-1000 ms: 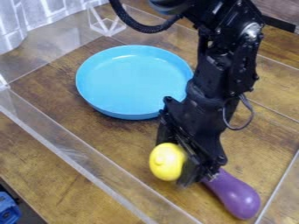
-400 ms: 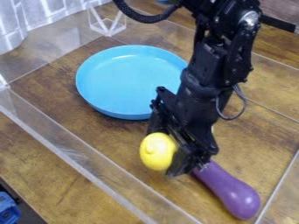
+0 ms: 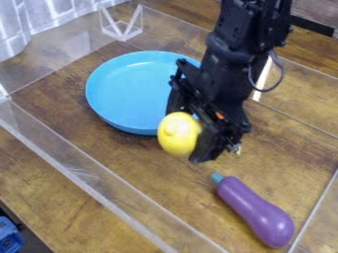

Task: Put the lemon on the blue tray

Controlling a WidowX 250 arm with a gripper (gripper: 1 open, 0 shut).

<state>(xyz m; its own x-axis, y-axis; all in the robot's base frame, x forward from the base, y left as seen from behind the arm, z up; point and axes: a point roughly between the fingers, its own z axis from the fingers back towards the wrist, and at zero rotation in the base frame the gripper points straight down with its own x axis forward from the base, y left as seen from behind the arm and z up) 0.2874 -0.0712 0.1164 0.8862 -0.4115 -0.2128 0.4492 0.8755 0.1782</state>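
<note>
The lemon point(image 3: 176, 132) is a glossy bright yellow toy fruit held in my gripper point(image 3: 188, 135), lifted above the wooden table just off the near right rim of the blue tray point(image 3: 138, 87). The gripper's black fingers point(image 3: 214, 143) are closed around the lemon. The blue tray is a large round shallow sky-blue dish lying to the upper left of the gripper; its near right edge is hidden behind the arm and lemon.
A purple eggplant point(image 3: 256, 210) with a green stem lies on the table at the lower right. Clear plastic walls point(image 3: 79, 163) border the left and front of the workspace. A clear stand point(image 3: 122, 20) sits at the back.
The gripper has risen and moved up-left toward the blue tray with the lemon in it, leaving the eggplant fully uncovered on the table.
</note>
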